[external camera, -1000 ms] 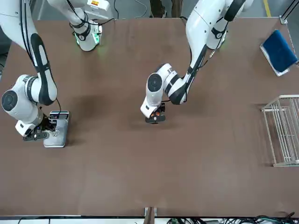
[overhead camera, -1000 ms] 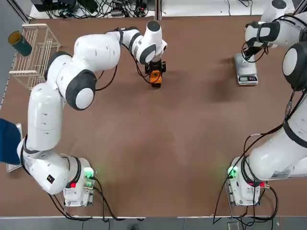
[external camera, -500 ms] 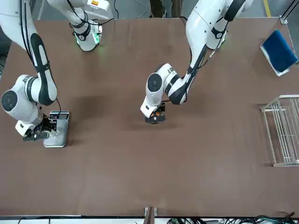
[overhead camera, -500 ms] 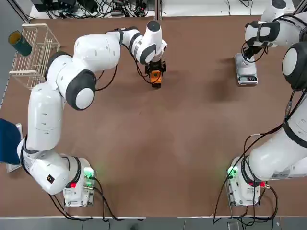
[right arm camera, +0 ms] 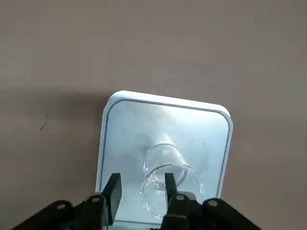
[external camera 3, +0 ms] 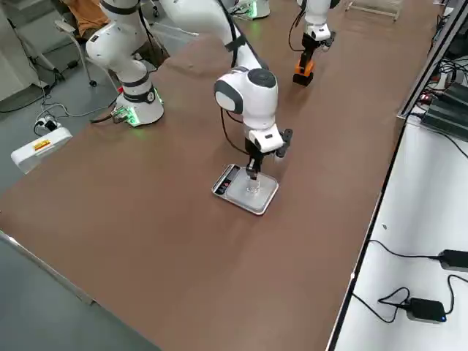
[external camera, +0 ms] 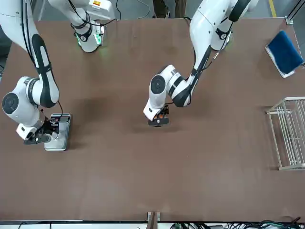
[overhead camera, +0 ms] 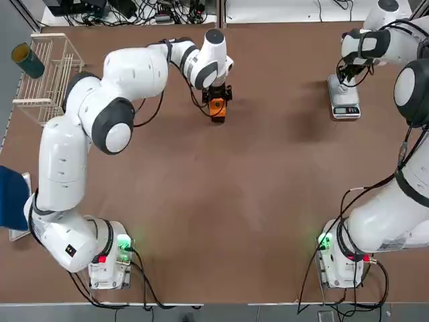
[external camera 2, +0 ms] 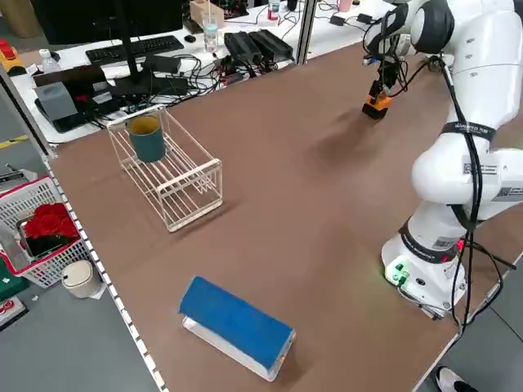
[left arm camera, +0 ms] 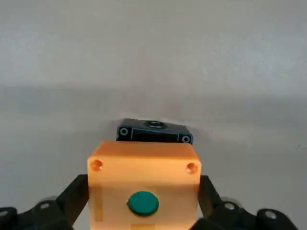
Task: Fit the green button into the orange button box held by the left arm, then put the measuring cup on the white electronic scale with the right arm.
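**Cup on scale, button in box: watch the exits**

Right pincer point(right arm camera: 141, 182) hangs over the white electronic scale point(right arm camera: 124, 124), by the table's point(overhead camera: 221, 201) far right corner. Its fingers stand apart. The measuring cup point(right arm camera: 165, 177) sits upright on the plate. One finger overlaps the cup's rim, the other is clear of its wall with bare plate between.

Risk: if that finger is inside or against the rim, a skewed lift could snag the light cup and tip or drag it off the plate. I'd go straight up.

Farther off, toward the middle of the far edge, left pincer point(left arm camera: 143, 184) flanks the orange button box point(left arm camera: 144, 158), one finger per side. Can't tell whether it's clamped or just off the walls. The green button point(left arm camera: 143, 203) is seated in the box's face, and a black block point(left arm camera: 154, 132) sits right behind.

Risk there: a sideways pull-out nudges the box.
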